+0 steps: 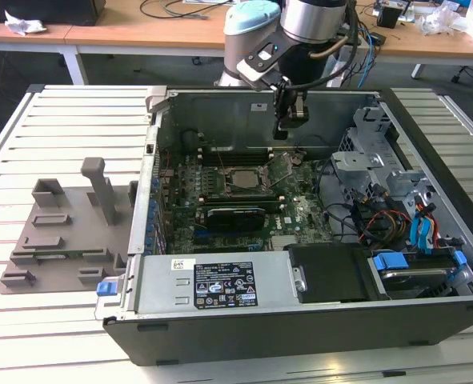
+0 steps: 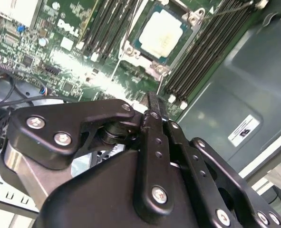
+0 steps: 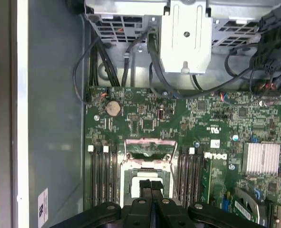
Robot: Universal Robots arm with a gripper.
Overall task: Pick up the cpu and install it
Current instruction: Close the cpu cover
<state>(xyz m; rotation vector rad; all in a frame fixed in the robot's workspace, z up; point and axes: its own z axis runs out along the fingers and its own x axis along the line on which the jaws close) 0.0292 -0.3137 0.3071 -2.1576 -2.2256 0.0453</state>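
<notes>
Pincer: the pincer (image 1: 282, 132) hovered over the motherboard (image 1: 220, 216), fingers (image 3: 146, 189) pressed together, holding nothing.
Cpu: the cpu (image 2: 161, 32) lay in its socket (image 2: 130, 53), retention frame (image 3: 147, 144) raised.
Risk: pushing down on a crookedly seated chip could likely bend socket pins.

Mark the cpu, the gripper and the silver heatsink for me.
cpu (image 2: 161, 29): second wrist view, middle of its metal top.
gripper (image 3: 152, 186): first wrist view, between its fingertips.
silver heatsink (image 3: 261, 158): first wrist view, middle of its fins.
</notes>
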